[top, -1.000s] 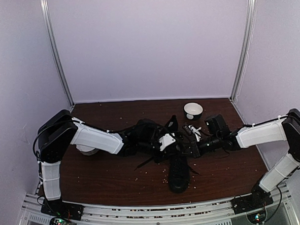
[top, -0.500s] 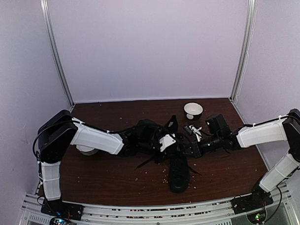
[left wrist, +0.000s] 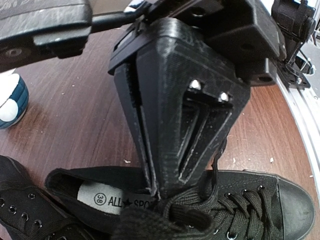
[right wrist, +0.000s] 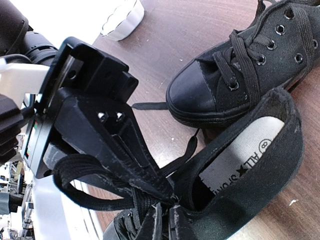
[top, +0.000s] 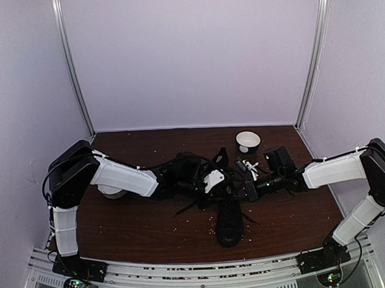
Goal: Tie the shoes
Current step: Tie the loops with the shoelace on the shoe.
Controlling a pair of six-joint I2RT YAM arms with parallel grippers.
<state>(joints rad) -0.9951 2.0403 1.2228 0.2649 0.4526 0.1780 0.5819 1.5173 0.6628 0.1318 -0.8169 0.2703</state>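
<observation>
One black shoe (top: 230,221) lies mid-table with its toe toward the near edge; its grey insole label (left wrist: 102,199) shows. The second shoe (right wrist: 240,65) lies just beyond it, also in the left wrist view (left wrist: 17,212). Both grippers meet over the first shoe's top eyelets. My left gripper (left wrist: 157,192) is shut, its tips pinching a black lace (left wrist: 210,215) at the knot. My right gripper (right wrist: 169,222) comes up from the frame's bottom, its jaws nearly together on the same bundle of lace. A lace loop (right wrist: 75,170) hangs round the left gripper's body (right wrist: 105,135).
A blue and white bowl (top: 248,142) stands at the back right, also seen in the left wrist view. A white bowl (left wrist: 10,100) sits under the left forearm (top: 121,177). A loose lace end (top: 185,209) trails on the brown table (top: 132,228). Crumbs dot the wood.
Both arms stay almost still at the knot. The shoes and laces have not visibly shifted.
</observation>
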